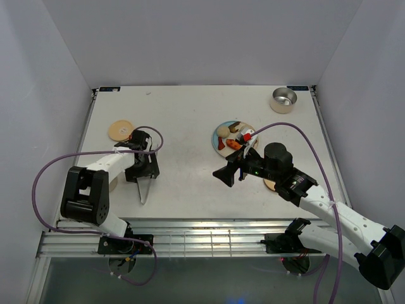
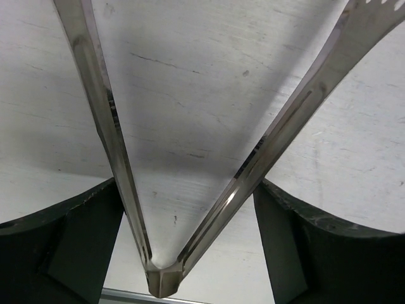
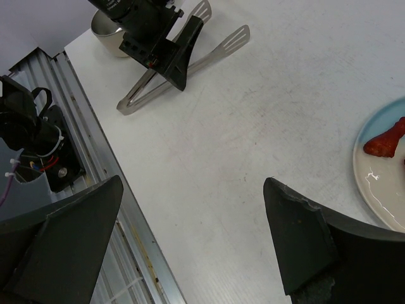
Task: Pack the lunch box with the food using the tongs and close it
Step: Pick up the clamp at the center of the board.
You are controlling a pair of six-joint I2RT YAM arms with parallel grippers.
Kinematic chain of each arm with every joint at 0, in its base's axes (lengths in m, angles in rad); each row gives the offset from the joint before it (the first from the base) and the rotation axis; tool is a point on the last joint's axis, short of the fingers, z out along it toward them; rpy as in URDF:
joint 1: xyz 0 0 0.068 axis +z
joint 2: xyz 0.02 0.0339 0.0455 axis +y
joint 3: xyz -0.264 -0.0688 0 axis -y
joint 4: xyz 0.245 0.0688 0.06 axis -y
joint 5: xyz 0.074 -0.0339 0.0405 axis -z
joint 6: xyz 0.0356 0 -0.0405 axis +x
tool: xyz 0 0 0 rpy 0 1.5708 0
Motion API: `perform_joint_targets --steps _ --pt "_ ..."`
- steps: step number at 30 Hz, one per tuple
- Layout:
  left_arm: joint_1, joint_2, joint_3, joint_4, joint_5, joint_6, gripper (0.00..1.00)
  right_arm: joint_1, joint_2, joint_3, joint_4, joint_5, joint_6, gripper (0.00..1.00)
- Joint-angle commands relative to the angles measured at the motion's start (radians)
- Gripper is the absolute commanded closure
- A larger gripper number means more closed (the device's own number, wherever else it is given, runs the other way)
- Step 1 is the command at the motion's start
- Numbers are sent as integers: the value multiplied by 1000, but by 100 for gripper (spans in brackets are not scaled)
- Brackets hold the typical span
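Observation:
The silver tongs [image 1: 144, 189] lie flat on the table at the left, hinge toward the near edge. My left gripper [image 1: 145, 171] is down over them, open. In the left wrist view its fingers [image 2: 82, 234] stand just outside the two spread arms of the tongs [image 2: 95, 82], at or almost touching them. The food, including an orange-red piece [image 1: 234, 144], sits on a blue-and-white plate [image 1: 218, 147] at centre. My right gripper [image 1: 231, 168] hovers open and empty just in front of the plate [image 3: 367, 171]. A round steel lunch box tin [image 1: 283, 99] stands open at the back right.
A round wooden lid [image 1: 120, 130] lies behind the left arm. Another wooden disc [image 1: 272, 184] shows under the right arm. A second steel bowl [image 3: 104, 31] sits beside the left arm. The table's near metal edge [image 3: 120, 209] shows at the left in the right wrist view.

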Motion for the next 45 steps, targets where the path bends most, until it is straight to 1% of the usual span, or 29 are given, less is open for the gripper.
perform_joint_targets --steps 1,2,3,4,5,7,9,12,19,25,29,32,37,39,43,45 --pt "-36 -51 6 22 13 -50 9 3 -7 19 25 -6 -12 3" --pt "-45 -67 -1 34 5 -91 9 3 -8 16 28 -4 -12 3" --pt "-53 -73 -29 54 26 -108 9 3 -11 16 30 -6 -10 3" --pt "-67 -79 -50 112 49 -122 9 3 -13 18 30 -3 -10 3" --pt "-74 -79 -68 137 63 -145 9 3 -15 18 30 2 -13 3" --pt "-106 -56 -85 166 43 -159 9 3 -18 19 27 9 -12 3" --pt "-125 -15 -76 163 -10 -180 9 3 -21 19 22 5 -13 3" --pt "-142 5 -82 166 -38 -217 9 3 -19 13 28 12 -12 3" --pt "-142 -1 -57 140 -121 -254 8 3 -16 13 33 12 -13 3" --pt "-142 -30 -56 157 -106 -240 7 3 -16 7 39 9 -10 3" --pt "-140 -22 -67 163 -109 -231 7 3 -16 7 40 6 -10 3" --pt "-133 -10 -76 172 -86 -210 8 3 -13 2 59 -10 -3 3" --pt "-133 -36 -99 204 -70 -182 9 3 13 5 65 -12 2 2" --pt "-131 -9 -74 206 -67 -157 8 3 24 7 60 -20 2 2" --pt "-130 36 -45 208 -57 -154 9 3 18 -4 80 -23 7 2" --pt "-130 37 -44 206 -64 -148 10 3 24 -7 96 -35 16 2"
